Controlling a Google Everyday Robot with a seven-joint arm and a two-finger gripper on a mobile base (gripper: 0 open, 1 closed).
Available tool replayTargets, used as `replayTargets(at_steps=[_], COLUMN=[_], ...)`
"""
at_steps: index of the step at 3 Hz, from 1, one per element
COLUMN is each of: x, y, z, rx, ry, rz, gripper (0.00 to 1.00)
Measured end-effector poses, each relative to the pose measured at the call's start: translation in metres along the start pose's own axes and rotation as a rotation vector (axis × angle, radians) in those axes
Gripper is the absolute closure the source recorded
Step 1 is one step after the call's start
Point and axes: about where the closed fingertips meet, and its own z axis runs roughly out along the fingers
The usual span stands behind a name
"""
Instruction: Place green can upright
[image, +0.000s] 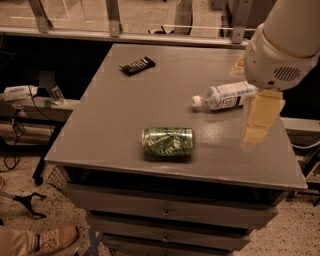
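The green can (167, 142) lies on its side near the front edge of the grey table (120, 115), its silver ends pointing left and right. My gripper (244, 106) hangs from the white arm at the right, above the table's right side and to the right of the can, apart from it. Its yellowish fingers (260, 120) stand apart, open and empty. The arm partly covers the right end of the clear bottle.
A clear plastic bottle with a white label (225, 96) lies on its side at the right, behind the can. A black wrapped bar (137, 65) lies at the back left. Drawers (165, 212) sit under the tabletop. A shoe (55, 239) is on the floor at the lower left.
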Motion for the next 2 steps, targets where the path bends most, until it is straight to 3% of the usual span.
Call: replayTargets(at_steps=[1, 2], x=[-0.030, -0.058], y=[0.000, -0.002], z=[0.023, 0.049], rx=[-0.061, -0.117], ry=[-0.005, -0.011], rz=[-0.068, -0.084], gripper=[0.00, 0.00])
